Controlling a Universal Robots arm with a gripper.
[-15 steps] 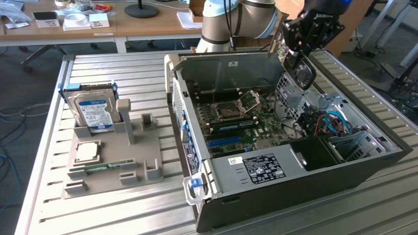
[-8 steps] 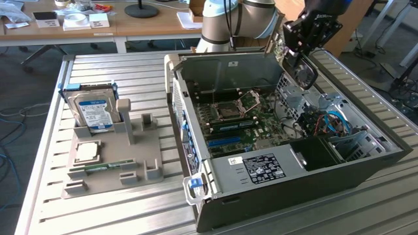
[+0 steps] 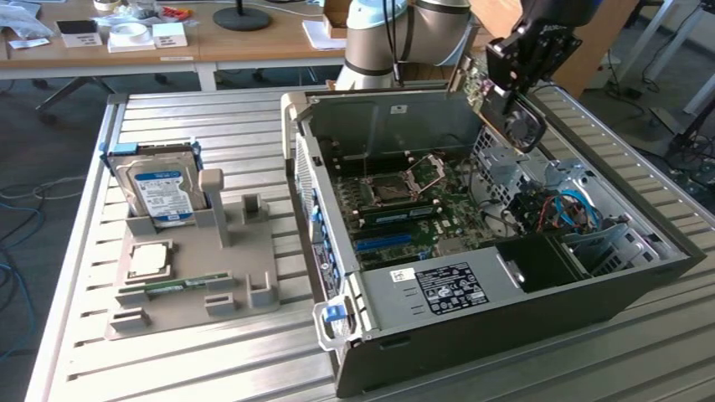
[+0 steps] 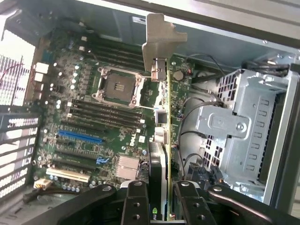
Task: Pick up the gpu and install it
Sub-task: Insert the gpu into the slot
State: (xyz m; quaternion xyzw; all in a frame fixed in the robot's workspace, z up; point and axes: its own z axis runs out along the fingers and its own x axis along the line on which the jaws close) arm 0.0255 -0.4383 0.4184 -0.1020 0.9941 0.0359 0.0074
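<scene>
– Black card over green board: we see the gripper (image 3: 516, 67) clamped on the gpu (image 3: 520, 124), holding it upright above the open computer case (image 3: 470, 335), on the side towards the exterior view's right

– And from the wrist camera?

– There the gpu (image 4: 157, 154) runs edge-on between the fingers (image 4: 136, 201), its grey bracket (image 4: 159, 35) at the far end and the motherboard (image 4: 93, 108) beneath. We judge it not yet seated: it hangs clear of the board, beside the blue slot (image 4: 79, 139) rather than over it

– What worries us from here?

– Alignment, first. Pressed down off line, the card's edge would meet board components instead of a slot. The bracket could catch on the case wall if the card goes in tilted. Loose cables (image 4: 187, 117) lie between the card and the drive cage (image 4: 243, 126), and we think one could snag it. And the claw pinches only near the middle, so a knock could swing the card in the grip
</scene>
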